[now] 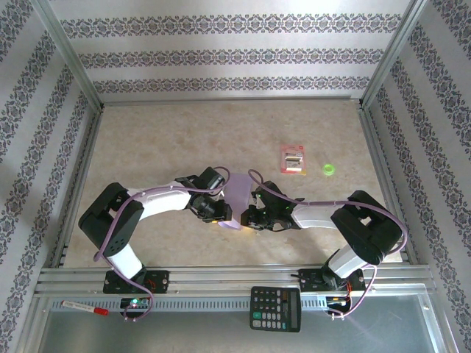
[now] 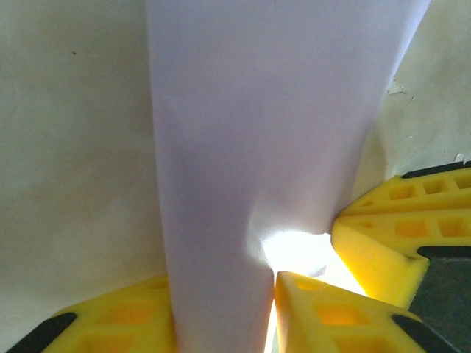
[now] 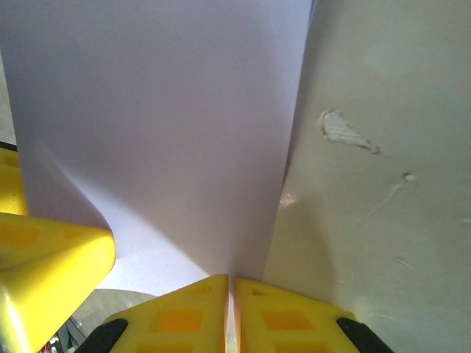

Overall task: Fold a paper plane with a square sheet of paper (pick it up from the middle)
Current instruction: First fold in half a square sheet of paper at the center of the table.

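Note:
The square sheet of paper (image 1: 237,195) is pale lavender and stands bent upward between both grippers near the table's front middle. My left gripper (image 1: 219,213) is closing on it from the left. In the left wrist view the paper (image 2: 257,132) runs as a curved band down between the yellow fingers (image 2: 331,316), touching both. My right gripper (image 1: 250,218) holds it from the right. In the right wrist view its fingers (image 3: 184,316) are pressed together on the paper's (image 3: 162,125) lower edge. Each wrist view also shows a yellow finger of the other gripper close by.
A red-and-white packet (image 1: 294,159) and a small green ring (image 1: 328,170) lie on the table to the right, behind the right arm. A calculator (image 1: 275,309) and a marker pen (image 1: 85,307) rest on the front rail. Metal frame posts border the table.

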You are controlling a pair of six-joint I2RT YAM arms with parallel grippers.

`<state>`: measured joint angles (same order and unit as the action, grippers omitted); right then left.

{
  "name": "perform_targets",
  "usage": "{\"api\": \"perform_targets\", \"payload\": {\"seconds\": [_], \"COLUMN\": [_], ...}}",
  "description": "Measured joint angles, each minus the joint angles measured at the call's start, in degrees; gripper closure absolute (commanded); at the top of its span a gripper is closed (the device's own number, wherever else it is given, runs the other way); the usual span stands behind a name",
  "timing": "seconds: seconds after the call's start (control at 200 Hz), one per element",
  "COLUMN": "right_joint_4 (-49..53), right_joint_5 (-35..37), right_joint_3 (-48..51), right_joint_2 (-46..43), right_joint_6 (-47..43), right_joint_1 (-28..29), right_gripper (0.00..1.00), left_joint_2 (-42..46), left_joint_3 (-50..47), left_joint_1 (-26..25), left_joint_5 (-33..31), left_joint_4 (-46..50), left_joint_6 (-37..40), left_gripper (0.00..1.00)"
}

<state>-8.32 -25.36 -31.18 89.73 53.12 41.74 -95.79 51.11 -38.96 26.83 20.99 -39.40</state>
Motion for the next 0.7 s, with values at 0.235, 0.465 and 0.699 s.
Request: {"api": "perform_targets", "payload": {"seconds": [0.235,0.465,0.699], "right_joint_4": [0.8,1.7,6.4], "right_joint_5": [-0.5,-1.0,-0.4], "right_joint_3": [-0.4,-1.1,-1.9], "right_joint_2": [-0.1,-0.2,-3.3], "right_joint_6": [-1.0,-2.8,-6.1], "right_joint_1": [-0.4,-1.5,-5.3], "right_gripper": [0.84,0.82,0.81], "left_joint_2": [-0.2,-0.2,-0.2], "left_joint_3": [0.0,0.0,0.0], "left_joint_1": [0.0,0.0,0.0], "left_joint_5": [-0.1,-0.1,-0.1], "left_joint_4": [0.0,0.0,0.0], "left_joint_6": [0.0,-0.1,-0.1], "left_gripper": [0.74,0.80,0.84]}}
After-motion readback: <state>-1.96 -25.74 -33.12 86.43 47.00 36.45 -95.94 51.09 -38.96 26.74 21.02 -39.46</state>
